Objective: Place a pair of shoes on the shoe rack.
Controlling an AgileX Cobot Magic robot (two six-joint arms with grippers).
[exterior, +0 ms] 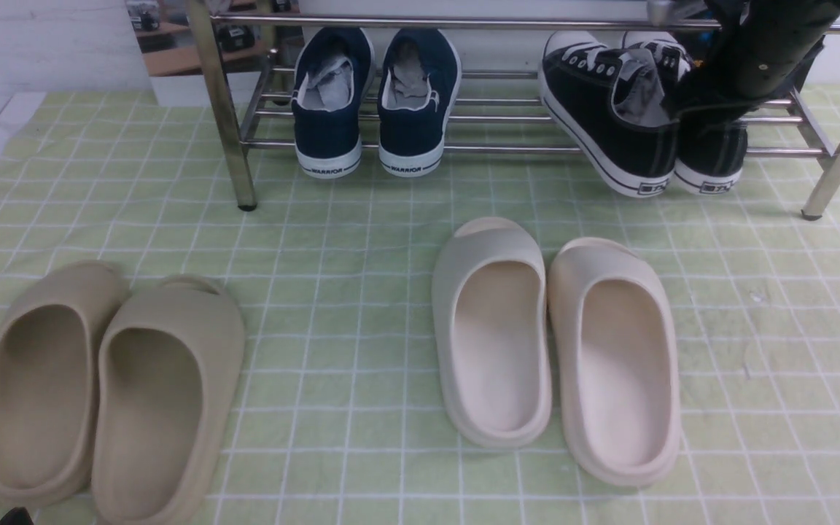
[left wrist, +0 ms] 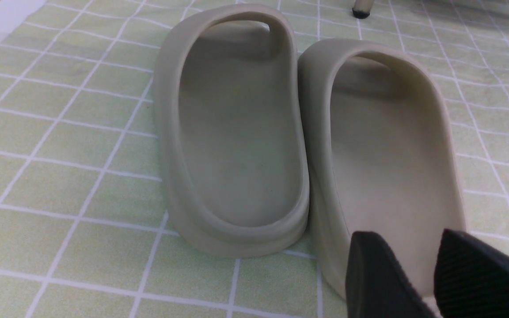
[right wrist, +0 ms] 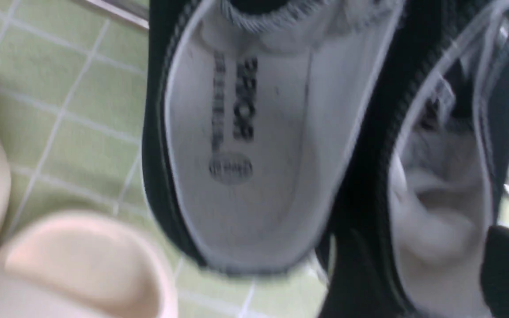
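Sneakers (exterior: 613,124) on the rack (exterior: 493,149), far right: they look light, soft canvas, stiff soles; pinch the heel collars; right gripper (right wrist: 431,278) apart over them; left gripper (left wrist: 418,282) apart too.

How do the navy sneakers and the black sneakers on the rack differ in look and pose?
The navy sneakers are dark blue; the black sneakers are black with white toe caps and laces. The navy sneakers stand level and parallel; of the black sneakers, the left one is tilted sideways, showing its striped sole edge. Both pairs sit on the shoe rack, heels towards the camera, with white soles.
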